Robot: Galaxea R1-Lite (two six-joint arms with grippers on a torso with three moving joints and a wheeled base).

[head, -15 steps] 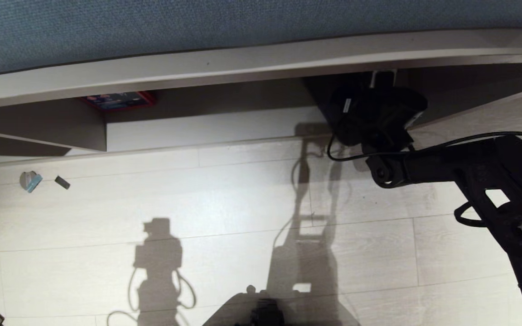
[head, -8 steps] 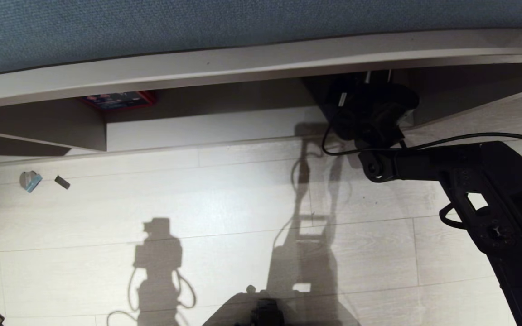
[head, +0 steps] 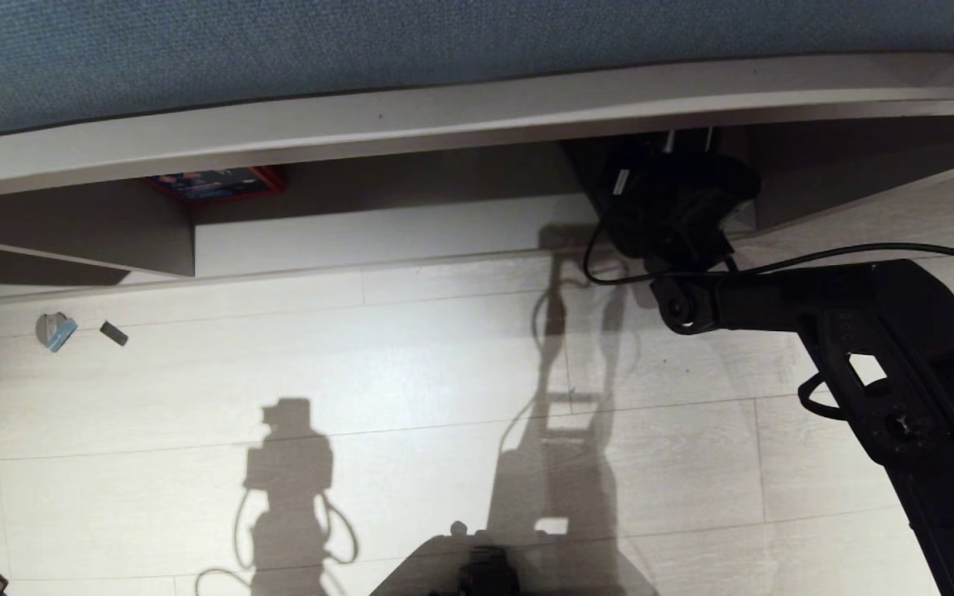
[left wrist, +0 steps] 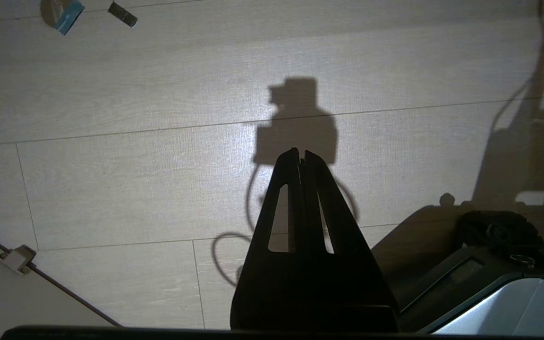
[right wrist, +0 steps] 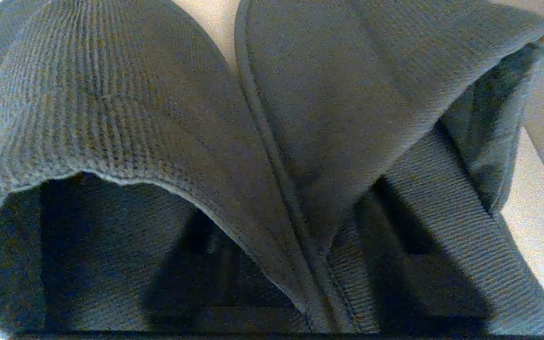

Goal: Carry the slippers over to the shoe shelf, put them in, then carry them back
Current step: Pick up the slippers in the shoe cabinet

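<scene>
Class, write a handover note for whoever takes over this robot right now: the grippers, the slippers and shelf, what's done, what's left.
Left gripper: shut, empty, parked over the floor.
Right gripper: reached into the shoe shelf near its right end, right up against the slippers; a grip is not confirmed.
Slippers: side by side, toes away from the gripper, apparently on the shelf's pale base.
Done: slippers appear to be in the shelf.
Left: secure both slippers, then bring them back.

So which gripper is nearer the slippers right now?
Right. The right gripper is reaching into the shoe shelf, right at the slippers. The left gripper hangs over bare floor, well away.
</scene>
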